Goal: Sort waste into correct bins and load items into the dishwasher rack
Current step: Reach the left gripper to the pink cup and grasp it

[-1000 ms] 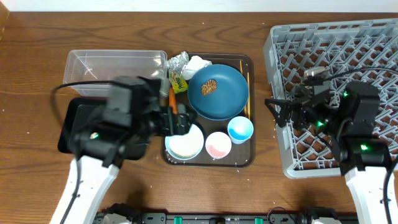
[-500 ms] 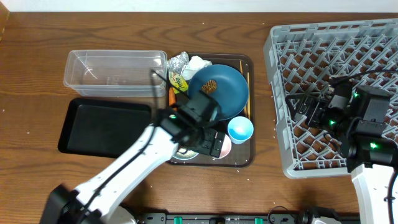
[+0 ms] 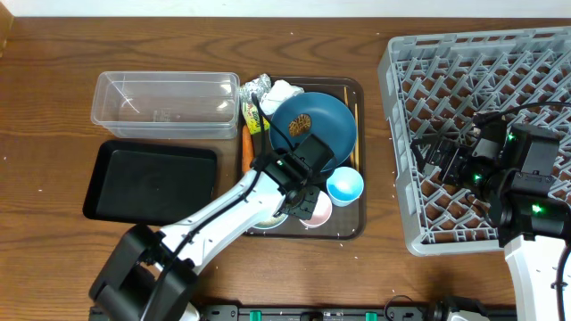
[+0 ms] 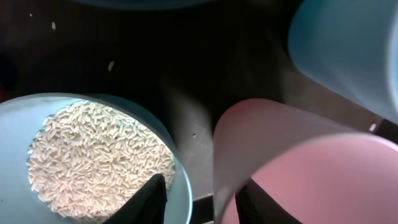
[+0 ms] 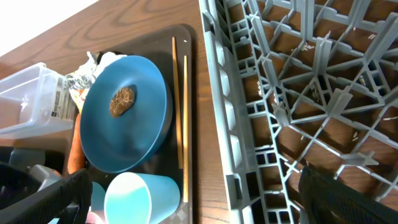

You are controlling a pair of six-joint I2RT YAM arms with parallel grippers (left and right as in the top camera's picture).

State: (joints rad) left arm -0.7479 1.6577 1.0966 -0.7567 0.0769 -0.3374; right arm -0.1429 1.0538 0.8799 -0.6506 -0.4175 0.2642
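Over the desk (image 3: 53, 89), the left claw (image 4: 205, 202) is open and empty between rice bowl (image 4: 180, 180) and pink cup (image 4: 311, 168). The right claw (image 3: 435, 162) is wide open above the rack (image 3: 464, 62), holding nothing.

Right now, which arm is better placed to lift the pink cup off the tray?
Left. The left gripper hangs directly over the pink cup, open fingers either side of its near wall. The right gripper is open over the dishwasher rack, away from the brown tray.
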